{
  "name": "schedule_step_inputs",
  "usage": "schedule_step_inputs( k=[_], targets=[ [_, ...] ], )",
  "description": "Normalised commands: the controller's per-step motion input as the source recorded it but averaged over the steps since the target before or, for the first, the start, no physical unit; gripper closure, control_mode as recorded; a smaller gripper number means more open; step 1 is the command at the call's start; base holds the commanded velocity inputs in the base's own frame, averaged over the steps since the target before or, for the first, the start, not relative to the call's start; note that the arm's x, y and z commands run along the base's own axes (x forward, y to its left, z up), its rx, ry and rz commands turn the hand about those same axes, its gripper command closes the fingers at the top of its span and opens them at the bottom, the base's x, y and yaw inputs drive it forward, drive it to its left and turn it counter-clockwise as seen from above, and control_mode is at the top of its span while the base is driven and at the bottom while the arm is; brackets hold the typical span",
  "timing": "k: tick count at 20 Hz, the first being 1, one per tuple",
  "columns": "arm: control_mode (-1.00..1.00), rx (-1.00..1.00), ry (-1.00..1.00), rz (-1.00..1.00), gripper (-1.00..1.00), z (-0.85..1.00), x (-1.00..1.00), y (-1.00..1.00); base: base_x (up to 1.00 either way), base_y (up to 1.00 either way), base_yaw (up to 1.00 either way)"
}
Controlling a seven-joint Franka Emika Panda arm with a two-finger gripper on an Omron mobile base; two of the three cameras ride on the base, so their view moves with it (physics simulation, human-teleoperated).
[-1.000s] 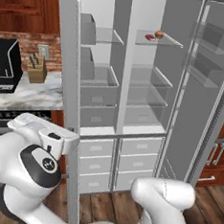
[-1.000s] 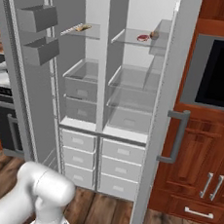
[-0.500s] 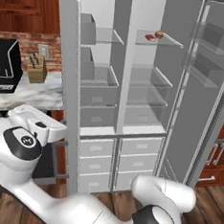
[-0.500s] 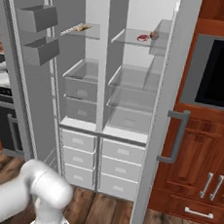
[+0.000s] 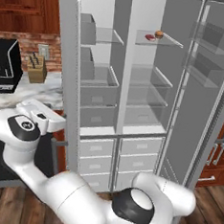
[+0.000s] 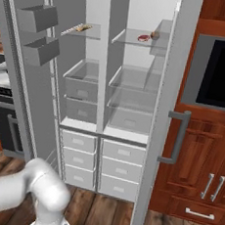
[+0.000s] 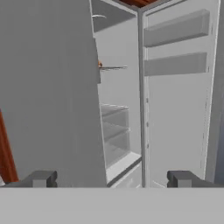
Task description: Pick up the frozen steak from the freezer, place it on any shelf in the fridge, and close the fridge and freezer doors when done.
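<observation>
The frozen steak (image 5: 150,37) (image 6: 143,37) lies on the top glass shelf (image 5: 173,41) of the wider right-hand compartment, the fridge (image 5: 150,103), beside a small hamburger. The narrower freezer (image 5: 99,84) is to its left. Both doors stand open: the left door (image 6: 25,76) with its bins and the right door (image 5: 207,93). My gripper (image 7: 113,179) is open with nothing in it. It hangs close to the left door's flat grey outer face (image 7: 48,87) and looks past that door's edge into the unit. My white hand (image 5: 41,117) sits just left of that door.
A long pale item (image 6: 76,29) rests on the freezer's top shelf. Grey drawers (image 5: 119,158) fill the unit's base. A marble counter (image 5: 39,90) with a knife block (image 5: 36,71) and a black appliance (image 5: 2,66) is to the left. A black oven (image 6: 219,71) sits in wood cabinets.
My hand has risen a little beside the left door while the arm's lower links swung up. The steak, the hamburger and both doors stay where they were.
</observation>
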Motion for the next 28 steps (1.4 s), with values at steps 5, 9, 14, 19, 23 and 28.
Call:
schedule_step_inputs(
  k=[5, 9, 14, 19, 23, 28],
  targets=[
    [-1.00, -0.02, 0.00, -0.18, -1.00, -0.22, 0.77, 0.05, 0.00, 0.00, 0.00],
    [-1.00, -0.01, 0.00, -0.15, -1.00, -0.15, 0.74, 0.02, 0.00, 0.00, 0.00],
    [-1.00, 0.00, 0.00, -0.05, -1.00, 0.00, 0.49, -0.24, 0.00, 0.00, 0.00],
    [-1.00, 0.00, 0.00, 0.00, -1.00, 0.00, 0.41, -0.53, 0.00, 0.00, 0.00],
    [-1.00, 0.00, 0.00, 0.00, -1.00, 0.00, 0.55, -0.61, 0.00, 0.00, 0.00],
    [-1.00, 0.00, 0.00, 0.00, -1.00, 0.00, 0.61, -0.67, 0.00, 0.00, 0.00]
  ],
)
